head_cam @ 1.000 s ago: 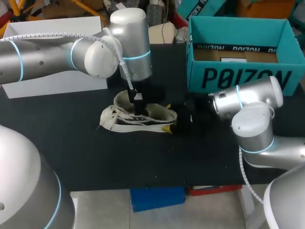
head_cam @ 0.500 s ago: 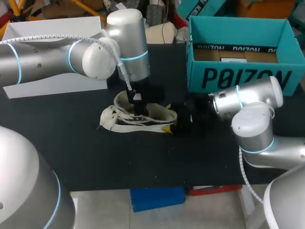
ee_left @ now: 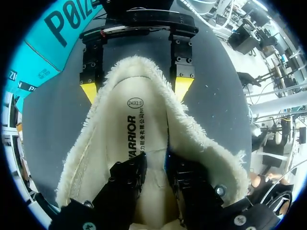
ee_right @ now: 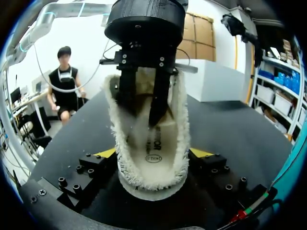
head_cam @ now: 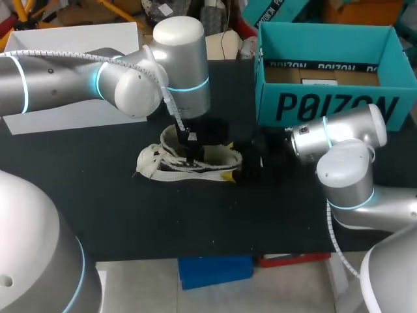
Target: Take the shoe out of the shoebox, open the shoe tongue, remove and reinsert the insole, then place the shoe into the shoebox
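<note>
Lying beside the shoebox (head_cam: 326, 104), the shoe (head_cam: 218, 156) is heel-clamped by the right hand (ee_right: 154, 153); left hand (ee_left: 156, 167) inside, grip unclear.

The right gripper (ee_right: 153, 154) is clasping the heel of the shoe (ee_right: 151, 181), its yellow fingertips (ee_right: 201, 153) showing just past the fleecy collar on either side. The shoe is lying on the black table (ee_right: 230, 129), pointing away from the gripper, with its opening facing up. Its pale insole (ee_right: 152, 141) is lying exposed in the heel, ringed by shaggy cream lining. Ahead, the left gripper (ee_right: 139, 117) is reaching down from above into the shoe's opening.
</note>
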Controlling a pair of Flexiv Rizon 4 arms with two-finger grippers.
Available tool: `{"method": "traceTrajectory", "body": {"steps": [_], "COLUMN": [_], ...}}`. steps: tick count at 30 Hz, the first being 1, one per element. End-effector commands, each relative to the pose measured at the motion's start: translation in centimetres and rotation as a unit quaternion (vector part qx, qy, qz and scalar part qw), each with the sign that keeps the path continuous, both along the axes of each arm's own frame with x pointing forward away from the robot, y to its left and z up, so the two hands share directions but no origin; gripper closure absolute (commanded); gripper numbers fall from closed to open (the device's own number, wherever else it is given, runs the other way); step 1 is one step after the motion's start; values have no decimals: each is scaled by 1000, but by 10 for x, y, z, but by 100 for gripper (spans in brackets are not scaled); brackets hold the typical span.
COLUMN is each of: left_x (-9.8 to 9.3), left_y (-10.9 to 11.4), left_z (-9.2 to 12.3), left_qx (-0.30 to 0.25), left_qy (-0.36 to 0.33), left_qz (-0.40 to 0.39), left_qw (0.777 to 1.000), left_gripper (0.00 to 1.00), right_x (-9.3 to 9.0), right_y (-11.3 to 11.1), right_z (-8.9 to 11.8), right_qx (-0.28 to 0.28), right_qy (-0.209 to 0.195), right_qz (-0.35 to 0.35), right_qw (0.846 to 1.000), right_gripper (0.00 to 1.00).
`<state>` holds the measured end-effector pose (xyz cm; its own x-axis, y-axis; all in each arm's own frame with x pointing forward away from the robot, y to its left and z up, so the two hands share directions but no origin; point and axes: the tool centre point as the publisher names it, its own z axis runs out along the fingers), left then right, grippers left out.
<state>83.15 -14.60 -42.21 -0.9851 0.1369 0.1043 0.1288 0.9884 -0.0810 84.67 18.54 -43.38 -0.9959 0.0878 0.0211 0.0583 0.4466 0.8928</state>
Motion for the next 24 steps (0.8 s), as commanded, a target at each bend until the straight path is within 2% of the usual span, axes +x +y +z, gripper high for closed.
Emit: {"method": "traceTrajectory", "body": {"steps": [1, 8, 13, 19, 24], "left_x": [-12, -7, 3, 21, 36], "left_y": [-1, 3, 7, 16, 24], "left_z": [-9, -20, -27, -25, -14], "left_qx": [26, 62, 73, 53, 13], "left_qy": [-67, -174, -244, -307, -316], "left_qz": [5, 20, 38, 83, 118], "left_qw": [997, 983, 966, 947, 941], "left_gripper": [67, 63, 60, 62, 62], "right_x": [0, 0, 0, 0, 0], "right_y": [-1, -1, -1, -1, -1], "right_z": [0, 0, 0, 0, 0], "right_qx": [0, 0, 0, 0, 0], "right_qy": [1, 1, 1, 1, 1], "right_qz": [0, 0, 0, 0, 0], "right_qw": [1000, 1000, 1000, 1000, 1000], "right_gripper": [100, 100, 100, 100, 100]}}
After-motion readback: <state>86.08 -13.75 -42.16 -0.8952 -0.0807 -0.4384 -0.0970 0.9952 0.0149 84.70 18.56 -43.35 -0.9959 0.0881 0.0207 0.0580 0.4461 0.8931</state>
